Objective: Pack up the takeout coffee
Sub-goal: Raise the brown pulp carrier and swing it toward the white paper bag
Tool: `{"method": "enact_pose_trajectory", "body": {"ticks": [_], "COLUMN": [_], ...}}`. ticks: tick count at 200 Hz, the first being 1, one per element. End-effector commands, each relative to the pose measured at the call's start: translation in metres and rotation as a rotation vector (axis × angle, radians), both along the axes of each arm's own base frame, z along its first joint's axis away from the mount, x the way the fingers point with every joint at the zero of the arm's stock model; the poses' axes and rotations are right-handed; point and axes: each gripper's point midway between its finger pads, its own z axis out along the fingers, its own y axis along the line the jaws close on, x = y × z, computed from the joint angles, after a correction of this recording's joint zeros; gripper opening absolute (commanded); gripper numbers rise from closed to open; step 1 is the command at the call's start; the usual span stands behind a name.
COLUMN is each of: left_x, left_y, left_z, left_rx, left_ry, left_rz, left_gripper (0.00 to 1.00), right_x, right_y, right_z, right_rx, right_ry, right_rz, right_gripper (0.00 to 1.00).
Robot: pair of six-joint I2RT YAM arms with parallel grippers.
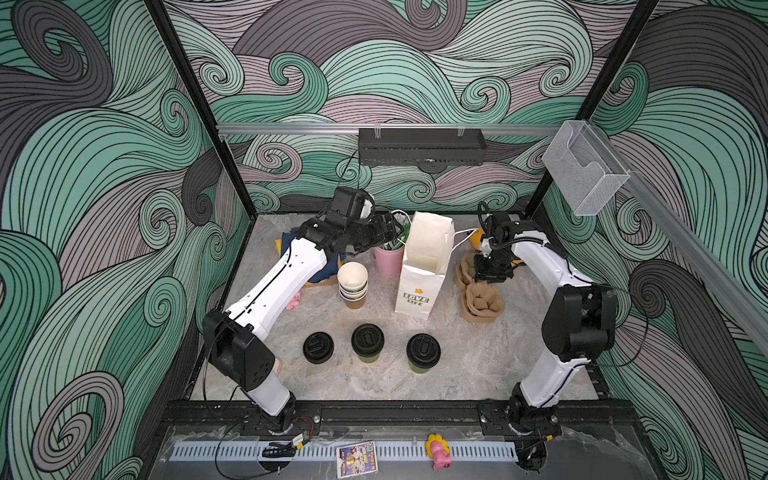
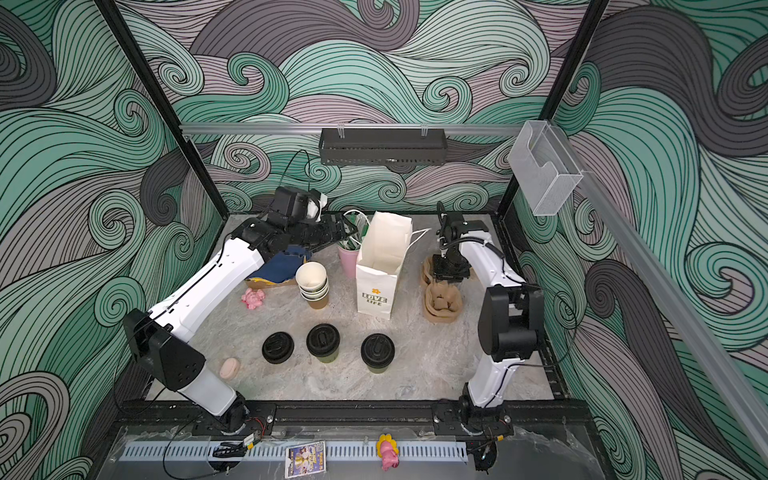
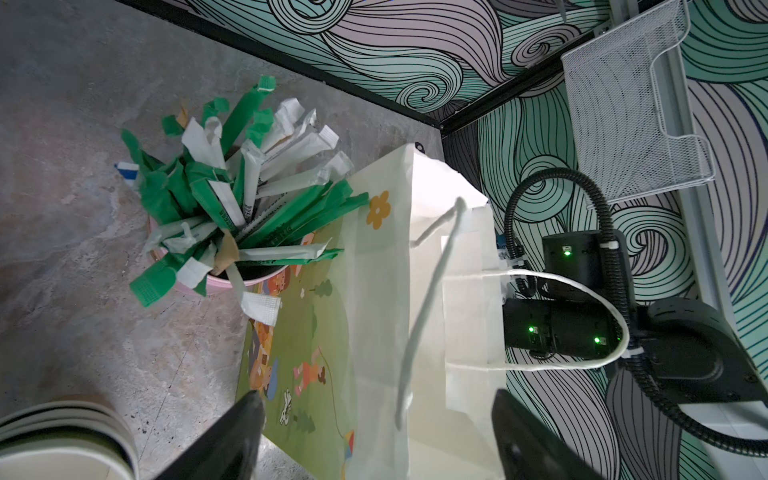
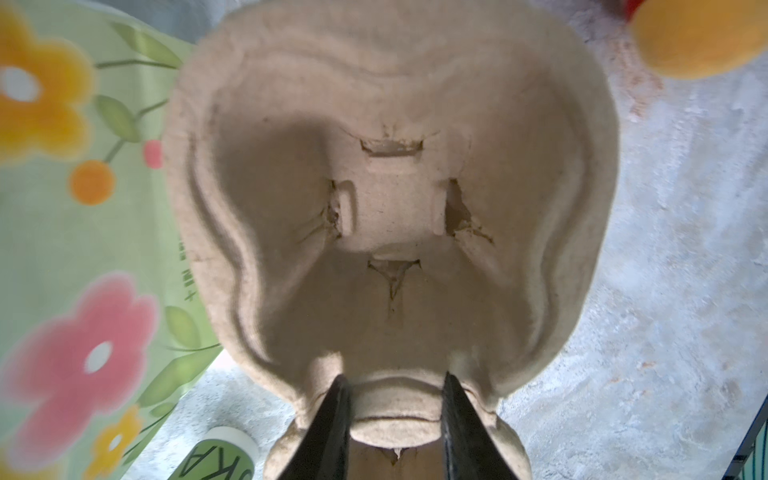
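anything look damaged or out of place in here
The pulp cup carrier the right gripper holds is torn: ragged splits show around the flaps at the bottom of its well. Nothing is spilled; the two lidded green cups stand upright on the table.

Pink cup (image 1: pixel 388 262) w/ green & white wrapped straws (image 3: pixel 232 199) stands at 12 o'clock on the table (image 1: pixel 478 365), and an upright stack of empty paper cups (image 1: pixel 353 286) is just toward 7 from it. Black lid (image 1: pixel 318 348) lies flat at 7, small pink toy (image 2: pixel 253 298) at 9, peach disc (image 2: pixel 229 368) at 8 nr the edge. Past the table at 6: card (image 1: pixel 356 457) & pink-yellow figure (image 1: pixel 438 451); black tray (image 1: pixel 422 146) hangs on the rear rail at 12.
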Motion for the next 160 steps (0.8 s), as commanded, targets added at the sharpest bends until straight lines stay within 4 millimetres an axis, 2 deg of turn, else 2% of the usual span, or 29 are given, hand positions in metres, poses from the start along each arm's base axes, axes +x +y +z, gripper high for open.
{"method": "enact_pose_trajectory", "body": {"ticks": [1,41,64,104,132,160], "left_x": [-0.002,-0.008,-0.01,-0.011,-0.014,-0.017], "left_y": [-0.01,-0.029,-0.038,-0.047,-0.052,-0.059], "left_z": [0.002,0.0,-0.005,-0.019,-0.025,-0.024], "left_rx": [-0.036,-0.061,-0.059,-0.051,-0.05,-0.066], "left_ry": [-0.003,-0.006,0.005,0.039,0.059,0.071], "left_rz": [-0.06,-0.15,-0.197,-0.22,-0.235,-0.245], "left_gripper": [0.9,0.94,0.92,0.67,0.51,0.34], "right_x": [-0.018,-0.048,-0.063,-0.083,-0.102,-0.118], "right_y": [-0.003,-0.011,-0.022,-0.022,-0.028,-0.022], "right_z": [0.033,0.066,0.091,0.129,0.168,0.206], "right_rx": [0.024,0.008,-0.028,0.011,0.004,0.059], "right_ry": [-0.04,-0.051,-0.091,-0.151,-0.219,-0.28], "right_rz": [-0.057,-0.096,-0.139,-0.2,-0.233,-0.243], "right_gripper": [0.33,0.32,0.32,0.31,0.31,0.31]}}
